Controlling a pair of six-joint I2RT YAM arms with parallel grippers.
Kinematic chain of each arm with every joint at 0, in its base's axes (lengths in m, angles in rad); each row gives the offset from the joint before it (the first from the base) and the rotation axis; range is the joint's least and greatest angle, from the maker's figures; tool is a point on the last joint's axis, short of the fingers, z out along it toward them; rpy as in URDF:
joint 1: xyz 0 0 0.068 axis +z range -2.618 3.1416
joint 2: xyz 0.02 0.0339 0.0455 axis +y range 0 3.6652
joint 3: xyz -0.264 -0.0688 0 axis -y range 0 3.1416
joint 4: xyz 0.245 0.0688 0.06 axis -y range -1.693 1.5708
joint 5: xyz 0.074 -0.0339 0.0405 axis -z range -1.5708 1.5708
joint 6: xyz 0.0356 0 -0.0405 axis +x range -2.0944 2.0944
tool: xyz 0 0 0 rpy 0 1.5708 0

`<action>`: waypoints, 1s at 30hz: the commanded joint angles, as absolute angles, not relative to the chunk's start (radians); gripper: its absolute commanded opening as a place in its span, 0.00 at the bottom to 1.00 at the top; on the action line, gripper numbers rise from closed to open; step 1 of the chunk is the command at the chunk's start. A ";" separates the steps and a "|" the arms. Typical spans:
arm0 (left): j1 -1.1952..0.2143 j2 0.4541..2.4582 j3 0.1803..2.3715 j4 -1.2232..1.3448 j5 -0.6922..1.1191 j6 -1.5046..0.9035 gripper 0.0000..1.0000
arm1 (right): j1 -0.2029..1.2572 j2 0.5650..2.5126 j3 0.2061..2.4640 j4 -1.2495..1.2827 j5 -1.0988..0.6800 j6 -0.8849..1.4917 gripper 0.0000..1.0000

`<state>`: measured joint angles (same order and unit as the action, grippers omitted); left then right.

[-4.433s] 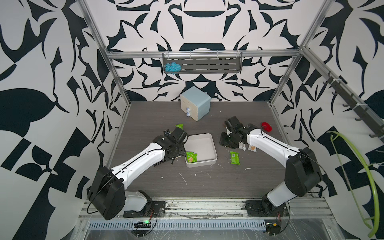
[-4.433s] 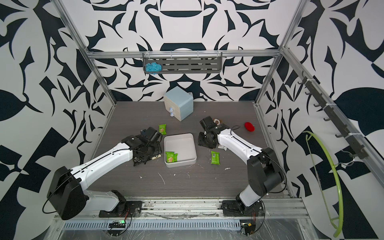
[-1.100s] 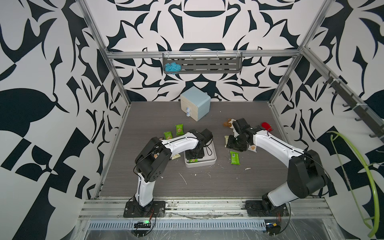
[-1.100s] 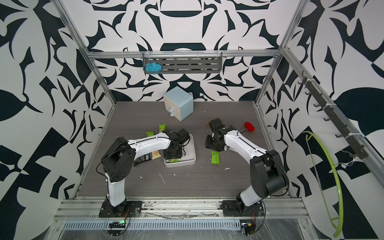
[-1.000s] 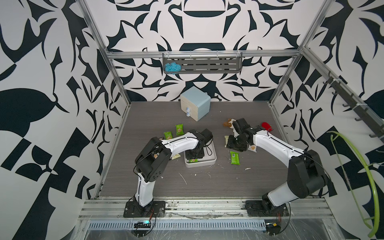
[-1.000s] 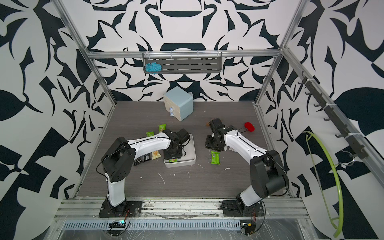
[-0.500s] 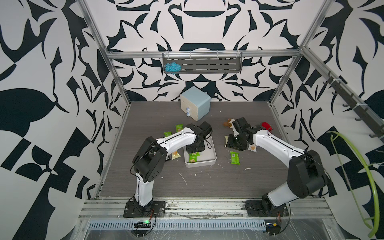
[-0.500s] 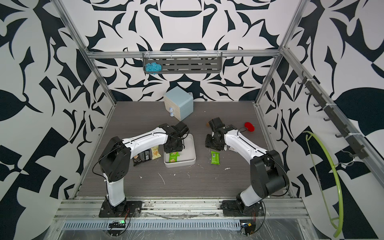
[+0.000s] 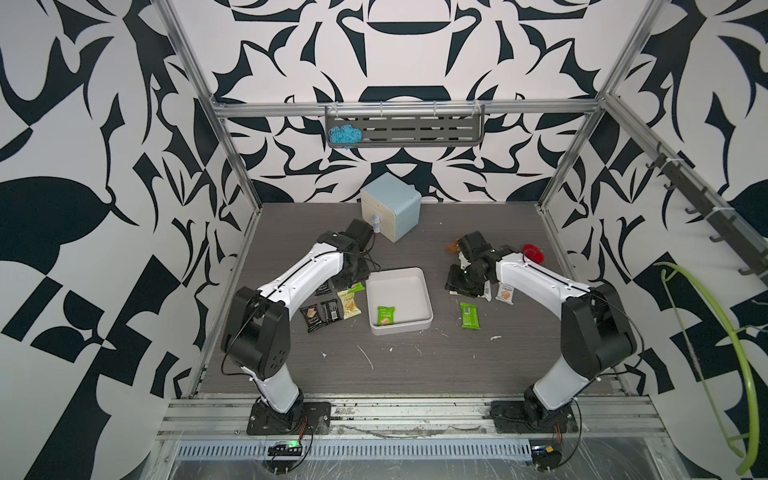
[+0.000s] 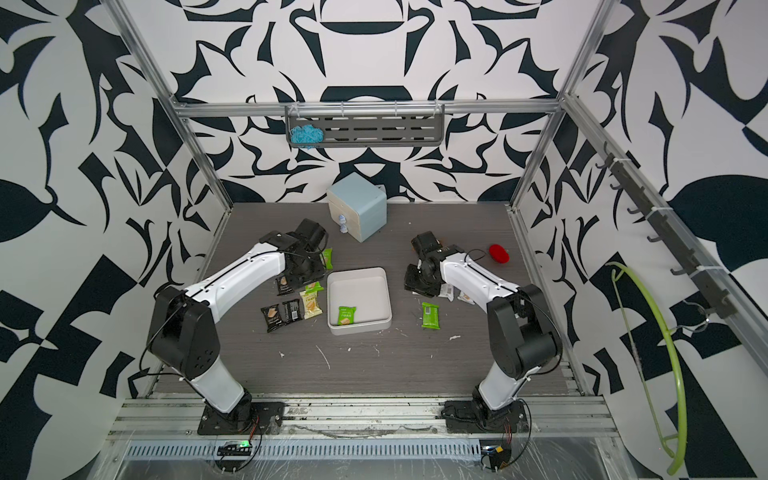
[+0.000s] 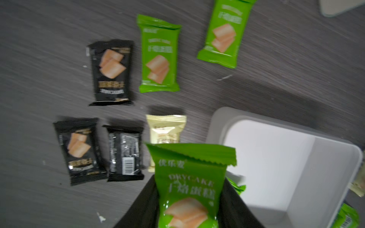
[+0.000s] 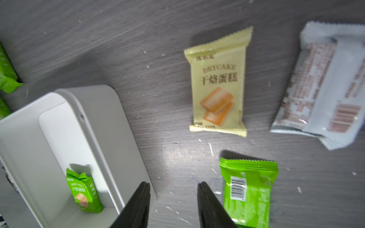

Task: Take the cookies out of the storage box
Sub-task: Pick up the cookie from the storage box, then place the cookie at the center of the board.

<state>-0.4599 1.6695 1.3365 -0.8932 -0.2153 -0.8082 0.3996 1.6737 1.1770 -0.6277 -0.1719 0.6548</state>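
Cookie (image 11: 190, 173), green, gripped in L hand (image 11: 187, 186) nr storage box (image 11: 325, 167).

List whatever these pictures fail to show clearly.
Left fingers: under their wrist in both top views.
Brown thing: mostly behind the right arm, in a top view.
White packet: cut by the right wrist view's edge.
Black packet: print blurred, left wrist view.

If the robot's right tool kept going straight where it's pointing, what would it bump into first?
Most likely the bare dark grey table, between the off-white plastic storage tray and the green barcode-up packet. The right tool is open and empty; depth is unclear.
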 commanded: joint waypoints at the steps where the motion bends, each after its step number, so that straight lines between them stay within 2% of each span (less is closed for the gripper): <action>1: -0.376 1.611 1.250 -0.898 -0.191 -0.772 0.49 | 0.405 1.693 1.259 -0.619 -0.170 0.660 0.45; 8: -0.165 1.571 1.125 -0.839 -0.156 -0.704 0.49 | 0.404 1.769 1.340 -0.642 -0.173 0.658 0.45; 15: -0.030 1.634 1.098 -0.755 -0.136 -0.649 0.49 | 0.405 1.786 1.352 -0.673 -0.166 0.652 0.45; 30: 0.009 1.793 1.176 -0.691 -0.150 -0.561 0.52 | 0.405 1.704 1.287 -0.684 -0.094 0.668 0.45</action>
